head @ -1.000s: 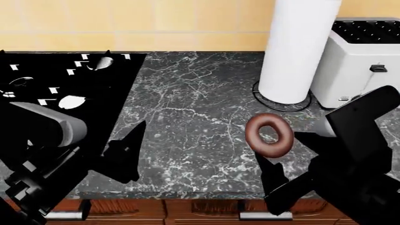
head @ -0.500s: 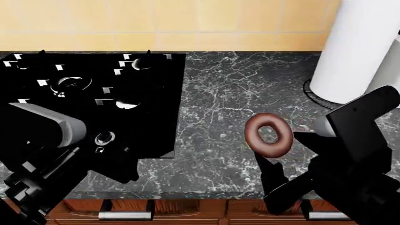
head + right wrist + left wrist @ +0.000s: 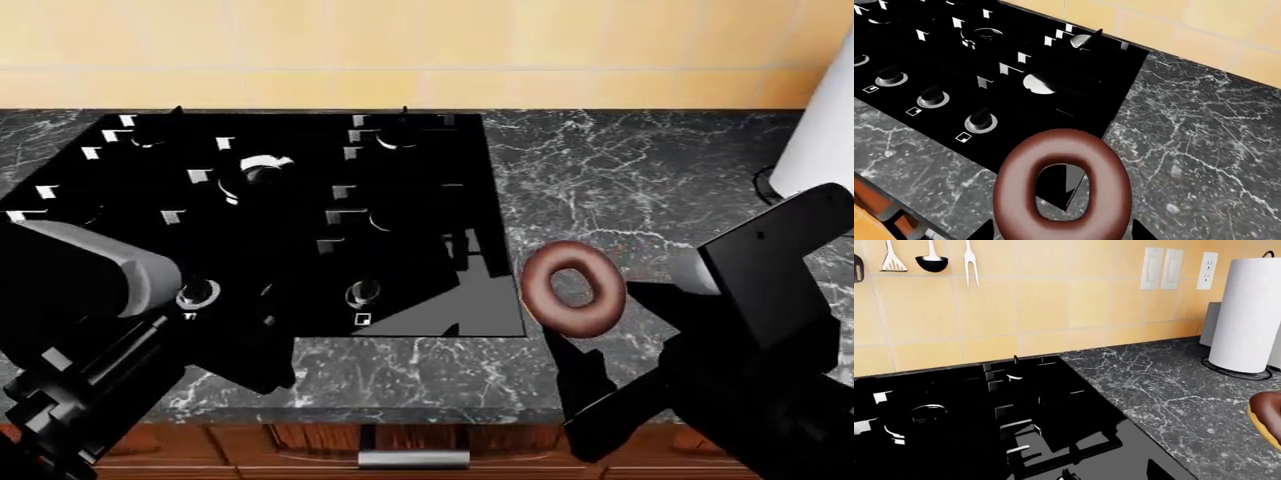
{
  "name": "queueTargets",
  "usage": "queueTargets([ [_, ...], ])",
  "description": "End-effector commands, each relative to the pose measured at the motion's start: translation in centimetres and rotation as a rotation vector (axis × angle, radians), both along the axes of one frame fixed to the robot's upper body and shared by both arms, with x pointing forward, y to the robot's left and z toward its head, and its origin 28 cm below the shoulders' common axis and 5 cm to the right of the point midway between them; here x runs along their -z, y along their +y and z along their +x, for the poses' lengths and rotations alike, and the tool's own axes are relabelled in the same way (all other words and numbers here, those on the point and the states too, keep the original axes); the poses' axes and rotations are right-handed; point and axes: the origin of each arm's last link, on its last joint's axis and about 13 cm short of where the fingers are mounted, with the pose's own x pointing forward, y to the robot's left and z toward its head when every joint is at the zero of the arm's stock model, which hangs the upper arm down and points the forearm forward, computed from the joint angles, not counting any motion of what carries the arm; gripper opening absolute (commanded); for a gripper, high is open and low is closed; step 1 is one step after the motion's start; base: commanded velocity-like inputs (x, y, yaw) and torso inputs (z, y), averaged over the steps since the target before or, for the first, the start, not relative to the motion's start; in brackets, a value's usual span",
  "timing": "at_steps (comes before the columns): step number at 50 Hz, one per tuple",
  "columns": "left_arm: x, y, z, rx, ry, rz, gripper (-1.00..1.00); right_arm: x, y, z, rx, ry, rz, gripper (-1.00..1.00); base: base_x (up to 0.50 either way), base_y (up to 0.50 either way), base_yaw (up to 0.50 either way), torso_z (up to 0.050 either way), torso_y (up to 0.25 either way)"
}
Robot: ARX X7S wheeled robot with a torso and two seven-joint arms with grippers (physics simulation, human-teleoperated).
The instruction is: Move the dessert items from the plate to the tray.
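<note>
In the left wrist view, a glossy black glass stovetop (image 3: pixel 987 420) fills the lower left of the frame, with grey-veined dark marble counter (image 3: pixel 1167 385) to its right. A tall white paper-towel roll (image 3: pixel 1249 315) stands at the right edge. The chocolate-glazed ring donut (image 3: pixel 1267 415) just enters at the lower right edge. The left arm's own fingertips just show at the bottom edge.

In the head view, the donut (image 3: pixel 573 286) hangs right of centre, upright on its edge, above the counter beside the stovetop's (image 3: pixel 294 210) right border. The black right gripper (image 3: pixel 577 345) reaches up from the lower right and pinches its lower rim, probably so the glaze faces clear of the fingers while it is carried. The left gripper (image 3: pixel 260 350) sits dark at lower left; whether its jaws are spread or together I cannot tell. Neither tray nor plate appears in this view.

In the right wrist view, the donut (image 3: pixel 1062 182) fills the lower centre, its hole showing the stovetop's corner behind, held at its base between two dark finger tips at the bottom edge. The stovetop knobs (image 3: pixel 934 97) lie at upper left. The carry looks midway, with the tray not yet in sight.
</note>
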Motion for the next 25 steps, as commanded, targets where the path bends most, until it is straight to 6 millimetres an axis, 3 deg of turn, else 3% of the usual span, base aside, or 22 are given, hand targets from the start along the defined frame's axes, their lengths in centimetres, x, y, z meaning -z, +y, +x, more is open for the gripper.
queueTargets([
  [1, 0.05, 0.06, 0.01, -0.003, -0.001, -0.002, 1.00, -0.05, -0.04, 0.07, -0.005, -0.014, -0.008, -1.00, -0.01, 0.50, 0.00, 0.000, 0.000],
  [25, 0.13, 0.12, 0.02, -0.010, 0.002, -0.005, 1.00, 0.03, 0.03, 0.02, -0.001, -0.015, -0.013, -1.00, -0.01, 0.50, 0.00, 0.000, 0.000],
])
